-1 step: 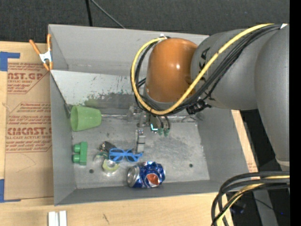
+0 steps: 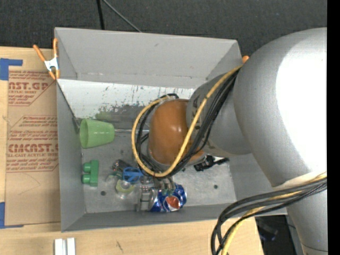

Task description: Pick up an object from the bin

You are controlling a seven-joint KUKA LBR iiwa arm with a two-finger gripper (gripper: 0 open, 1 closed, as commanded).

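Nearest the lens stands the arm's big silver link (image 2: 287, 110). Past it, the orange cover (image 2: 169, 132) on the wrist, looped by yellow and black cables (image 2: 139, 137), screens most of the tool. Below that cover I place the gripper (image 2: 154, 190) low in the bin (image 2: 149, 52), down by the floor and close to the near wall. Whether it is set wide or narrow I cannot tell, since the cover and cables hide its working end. Right at the gripper, on its arm side, lies a crushed blue can (image 2: 171, 198). It is the closest thing to the tool and, in my judgement, the one to take; I cannot tell whether the two touch. Just beside the gripper on the opposite side sit a clear plastic piece (image 2: 124, 188) and a blue piece (image 2: 130, 172). Further out that way lies a small green block (image 2: 90, 173), and well apart, up toward the far wall, a green cup (image 2: 97, 133) rests on its side. Procedure, as I judge it: (1) centre the tool over the can's body; (2) close across its flattened, narrower dimension so the dented metal cannot roll out; (3) keep the clear piece outside the grip; (4) lift straight up, clear of the near wall, and verify that the can comes away alone. Markings: the can carries a round red, white and blue emblem, and I can read no lettering on it or on any other thing in the bin.
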